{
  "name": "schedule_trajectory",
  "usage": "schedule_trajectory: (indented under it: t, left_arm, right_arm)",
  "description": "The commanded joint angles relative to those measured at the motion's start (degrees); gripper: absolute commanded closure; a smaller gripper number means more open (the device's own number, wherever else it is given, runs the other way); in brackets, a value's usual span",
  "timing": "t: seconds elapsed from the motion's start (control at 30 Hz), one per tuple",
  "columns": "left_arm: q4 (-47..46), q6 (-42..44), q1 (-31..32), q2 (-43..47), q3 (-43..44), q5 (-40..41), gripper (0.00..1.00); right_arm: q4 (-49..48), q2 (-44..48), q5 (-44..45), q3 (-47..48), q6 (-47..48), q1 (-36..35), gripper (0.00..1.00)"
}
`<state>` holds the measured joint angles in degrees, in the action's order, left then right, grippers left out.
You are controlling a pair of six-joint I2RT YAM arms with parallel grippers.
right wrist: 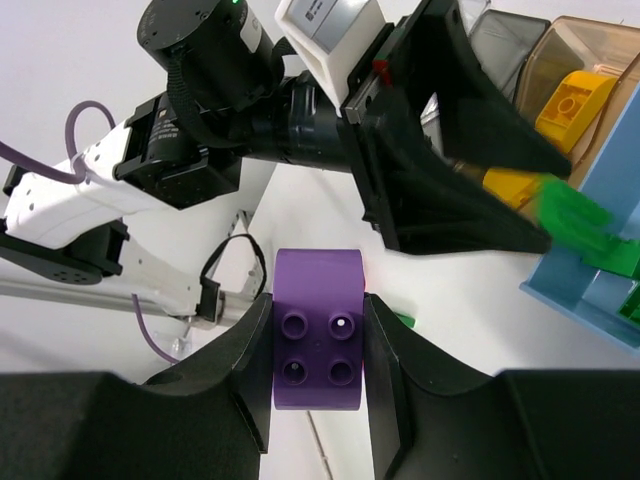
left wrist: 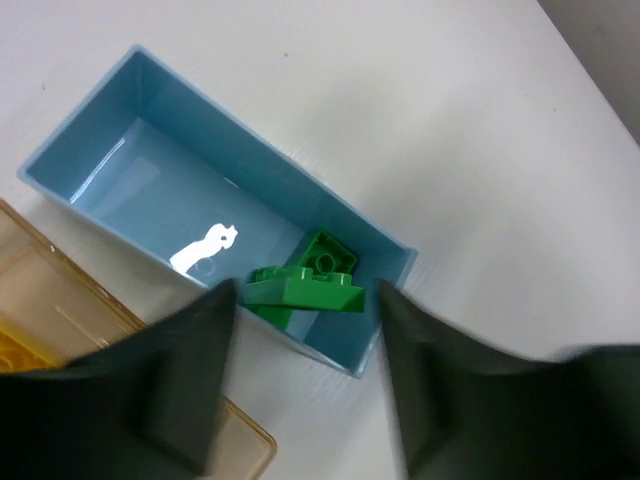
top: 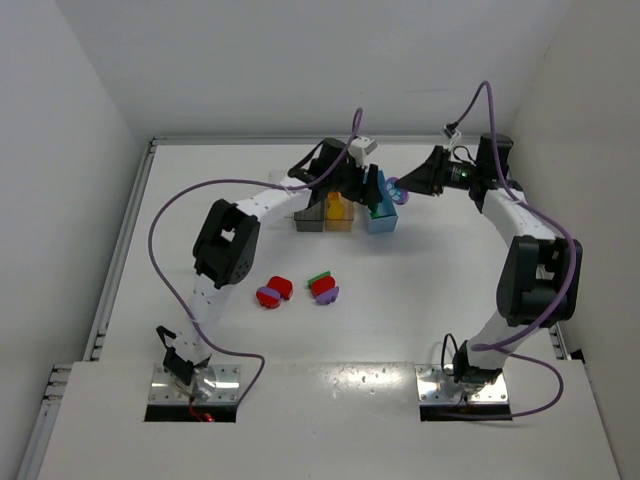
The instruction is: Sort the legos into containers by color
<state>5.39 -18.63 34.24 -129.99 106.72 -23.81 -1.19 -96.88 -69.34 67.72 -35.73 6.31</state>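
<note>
The light blue bin (left wrist: 90, 150) holds two green legos (left wrist: 310, 285), one lying tilted on the other. My left gripper (left wrist: 305, 335) hangs just above that bin's end, jaws opening, just letting go of a green lego. In the right wrist view a blurred green lego (right wrist: 575, 215) shows at the left gripper's (right wrist: 550, 205) tips, over the blue bin (right wrist: 590, 290). My right gripper (right wrist: 317, 400) is shut on a purple lego (right wrist: 317, 320), held in the air to the right of the bins (top: 397, 190). The tan bin (top: 340, 215) holds yellow legos (right wrist: 575, 100). The smoky grey bin (top: 308, 217) stands left of it.
Loose legos lie mid-table: a red and purple pair (top: 272, 292), and a red, green and purple cluster (top: 324, 287). The left arm (top: 225, 245) arches over the table's left half. The two grippers are close together above the bin row. I cannot make out the clear bin.
</note>
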Motion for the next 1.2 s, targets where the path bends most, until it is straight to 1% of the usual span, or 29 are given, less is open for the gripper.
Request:
schedule_trajectory:
  t: [0.0, 0.07, 0.2, 0.27, 0.3, 0.4, 0.43, 0.47, 0.53, 0.6, 0.67, 0.7, 0.73, 0.77, 0.8, 0.83, 0.87, 0.93, 0.97, 1.0, 1.03, 1.1, 1.13, 1.17]
  left_arm:
    - [-2.5, -0.9, 0.9, -2.0, 3.2, -0.8, 0.28]
    - [-2.0, -0.9, 1.4, -2.0, 3.2, -0.8, 0.15]
    - [-2.0, -0.9, 1.4, -1.5, 2.7, -0.2, 0.15]
    - [-4.2, -1.4, 0.9, 0.7, 1.0, 0.3, 0.15]
    - [-8.8, -3.3, -0.6, 4.4, -2.9, 0.3, 0.15]
    - [-19.2, -9.1, -3.5, 10.3, -10.0, 1.1, 0.15]
    - [-19.3, -12.0, -5.6, 11.6, -11.1, 1.7, 0.15]
    - [-19.3, -12.7, -6.5, 13.4, -11.1, 1.7, 0.15]
    - [-17.3, -12.7, -8.8, 16.0, -10.4, 2.4, 0.15]
    - [-15.2, -12.0, -10.3, 20.0, -10.4, 5.2, 0.15]
    - [-9.5, -9.6, -12.9, 22.3, -9.2, 7.8, 0.15]
    - [-7.7, -8.9, -13.8, 23.4, -9.2, 10.1, 0.15]
    - [-3.2, -7.6, -15.7, 24.9, -8.5, 11.4, 0.12]
    - [-0.8, -6.7, -16.6, 25.4, -8.5, 14.1, 0.08]
    - [1.7, -5.7, -17.5, 25.4, -7.9, 15.3, 0.08]
    - [6.3, -5.0, -18.6, 26.1, -7.9, 16.5, 0.08]
    - [8.0, -4.5, -20.9, 27.1, -7.9, 17.1, 0.07]
    - [8.8, -4.5, -24.0, 29.1, -10.8, 15.1, 0.0]
    - [8.8, -5.5, -25.7, 30.3, -12.5, 13.4, 0.0]
    - [8.8, -6.2, -29.0, 32.3, -15.4, 9.2, 0.0]
    - [8.8, -6.2, -30.5, 33.2, -16.6, 7.0, 0.0]
    - [8.8, -4.3, -34.1, 35.0, -19.9, 3.4, 0.0]
    - [8.8, -3.4, -35.0, 36.3, -20.9, 0.6, 0.0]
    - [9.3, -2.4, -35.6, 36.3, -21.5, -0.9, 0.0]
  right_arm:
    - [-1.2, 2.8, -0.6, -0.4, 1.4, -0.1, 1.0]
    - [-0.7, 3.4, -0.6, -0.4, 1.4, -0.1, 1.0]
    - [-0.7, 3.4, -0.6, -0.4, 1.9, -0.1, 1.0]
    - [-0.7, 3.4, -0.6, -0.4, 1.9, -0.1, 1.0]
    - [-0.7, 3.4, -0.6, -0.4, 1.9, -0.1, 1.0]
    - [-1.5, 2.8, -1.3, 0.1, 1.9, -0.1, 1.0]
    - [-1.5, 2.8, -1.3, 0.8, 1.4, -0.1, 1.0]
    - [-1.5, 2.2, -1.3, 0.8, 1.4, -0.1, 1.0]
    - [-2.1, 1.5, -1.9, 2.8, 1.4, -0.8, 1.0]
    - [-2.1, 0.6, -0.5, 4.6, 2.2, -3.0, 1.0]
    - [-0.5, -1.7, 0.9, 6.2, 4.7, -5.2, 1.0]
    - [1.1, -2.6, 1.4, 8.5, 6.5, -7.9, 1.0]
    - [5.1, -4.5, 2.2, 9.7, 10.9, -9.5, 1.0]
    - [7.3, -5.7, 3.8, 12.3, 13.2, -12.6, 1.0]
    - [8.9, -6.9, 4.6, 13.6, 15.0, -14.0, 1.0]
    - [11.5, -8.1, 5.7, 14.9, 17.8, -15.3, 1.0]
    - [12.5, -10.8, 8.1, 17.2, 18.9, -16.6, 1.0]
    - [15.4, -13.4, 11.7, 19.6, 21.2, -19.6, 1.0]
    - [16.3, -14.6, 15.1, 22.1, 23.1, -20.4, 1.0]
    - [16.8, -15.9, 17.0, 23.3, 23.9, -21.2, 1.0]
    - [17.4, -18.3, 18.9, 24.6, 23.9, -22.7, 1.0]
    - [18.9, -20.6, 24.4, 28.9, 25.2, -24.1, 1.0]
    - [18.9, -21.8, 27.8, 31.3, 25.2, -25.4, 1.0]
    - [18.9, -23.9, 29.1, 32.4, 25.2, -25.9, 1.0]
